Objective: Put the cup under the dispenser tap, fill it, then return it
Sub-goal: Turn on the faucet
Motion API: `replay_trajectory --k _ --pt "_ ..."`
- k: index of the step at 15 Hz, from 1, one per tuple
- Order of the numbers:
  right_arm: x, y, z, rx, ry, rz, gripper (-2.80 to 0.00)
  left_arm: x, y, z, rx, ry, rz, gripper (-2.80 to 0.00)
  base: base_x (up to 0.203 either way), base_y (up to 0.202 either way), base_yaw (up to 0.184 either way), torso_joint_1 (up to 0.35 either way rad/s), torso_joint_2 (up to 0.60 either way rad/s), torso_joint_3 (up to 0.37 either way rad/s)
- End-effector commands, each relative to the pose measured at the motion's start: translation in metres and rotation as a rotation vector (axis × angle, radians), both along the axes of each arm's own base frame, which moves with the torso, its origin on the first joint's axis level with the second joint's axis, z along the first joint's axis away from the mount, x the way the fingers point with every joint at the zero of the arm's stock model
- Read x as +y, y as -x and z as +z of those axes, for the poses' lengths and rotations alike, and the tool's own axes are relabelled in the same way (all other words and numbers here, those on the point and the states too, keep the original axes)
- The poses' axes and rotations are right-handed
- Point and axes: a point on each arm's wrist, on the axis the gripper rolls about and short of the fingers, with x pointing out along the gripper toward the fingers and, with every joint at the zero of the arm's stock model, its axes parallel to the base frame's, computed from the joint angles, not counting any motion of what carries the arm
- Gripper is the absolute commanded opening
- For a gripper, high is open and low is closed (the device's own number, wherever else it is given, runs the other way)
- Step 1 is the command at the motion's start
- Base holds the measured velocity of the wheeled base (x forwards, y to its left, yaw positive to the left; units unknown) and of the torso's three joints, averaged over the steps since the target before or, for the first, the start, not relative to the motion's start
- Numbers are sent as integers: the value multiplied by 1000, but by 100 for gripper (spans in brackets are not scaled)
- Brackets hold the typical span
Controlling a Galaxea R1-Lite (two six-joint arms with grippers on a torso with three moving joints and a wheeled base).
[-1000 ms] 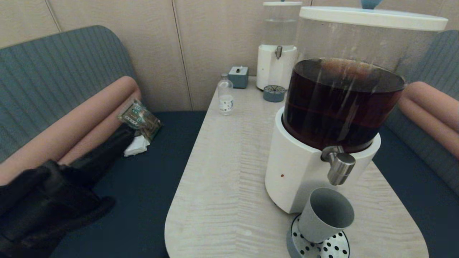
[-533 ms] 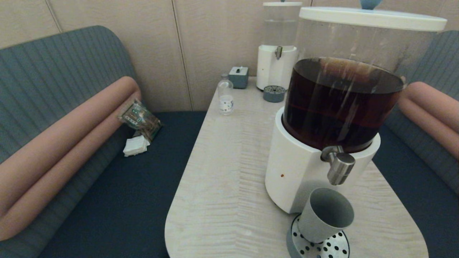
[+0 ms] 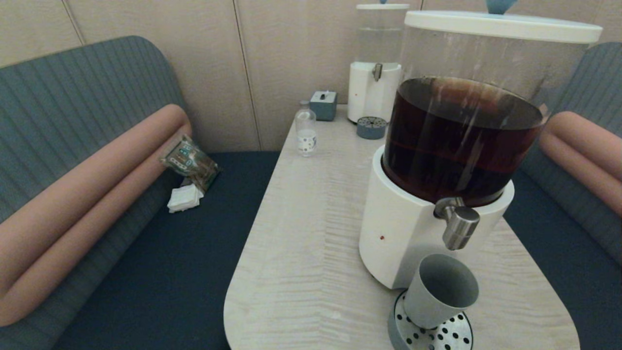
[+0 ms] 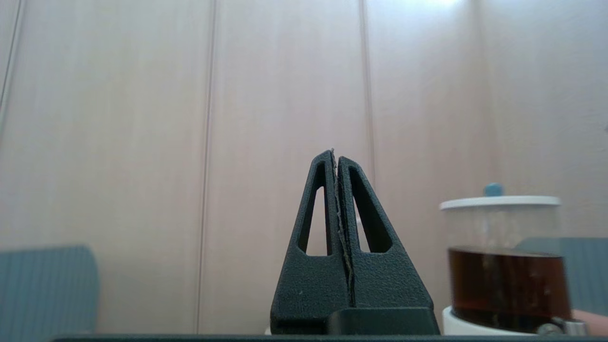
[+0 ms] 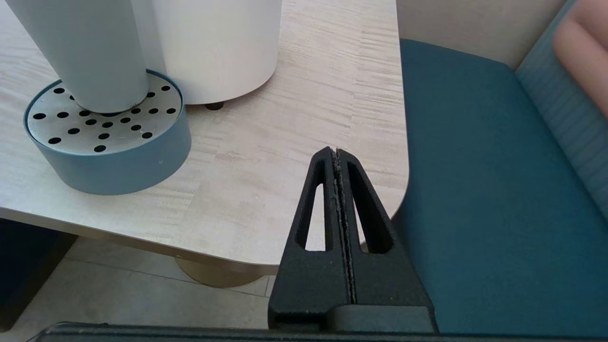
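The left arm has gone from the near-left corner, both pincers now pressed closed and empty, while the cup stands on the drip tray under the dispenser tap: light, rigid, probably slick, best gripped mid-wall.

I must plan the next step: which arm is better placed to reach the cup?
The right. The right gripper, fingers shut, is beside the drip tray holding the cup; the left gripper faces the wall.

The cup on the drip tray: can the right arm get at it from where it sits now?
Probably yes. The right gripper hangs shut off the table's near corner, with bare tabletop between it and the cup.
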Motion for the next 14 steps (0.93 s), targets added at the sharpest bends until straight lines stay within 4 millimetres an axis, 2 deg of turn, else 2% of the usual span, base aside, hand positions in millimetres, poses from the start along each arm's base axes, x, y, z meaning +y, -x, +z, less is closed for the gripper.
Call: replay_trajectory --k 1,3,4,6,9,12,14 --pt "0 0 -3 3 1 1 -280 -1 16 -7 -75 -7 -3 -280 0 0 0 0 0 0" --pt "0 0 -3 3 1 1 -280 -1 26 -23 -63 -11 -15 -280 0 0 0 0 0 0" --pt "0 0 -3 3 1 1 -280 -1 23 -28 -14 -12 -17 -280 0 0 0 0 0 0" --pt "0 0 -3 3 1 1 -280 -1 -4 -48 310 -36 27 -280 0 0 0 0 0 0" --pt "0 0 -3 3 1 1 -280 0 -25 -84 700 -150 149 -280 0 0 0 0 0 0" --pt "0 0 -3 3 1 1 -280 3 -30 -108 934 -197 285 -280 0 0 0 0 0 0" --pt "0 0 -3 3 1 1 -280 3 -30 -115 1014 -191 282 -280 0 0 0 0 0 0"
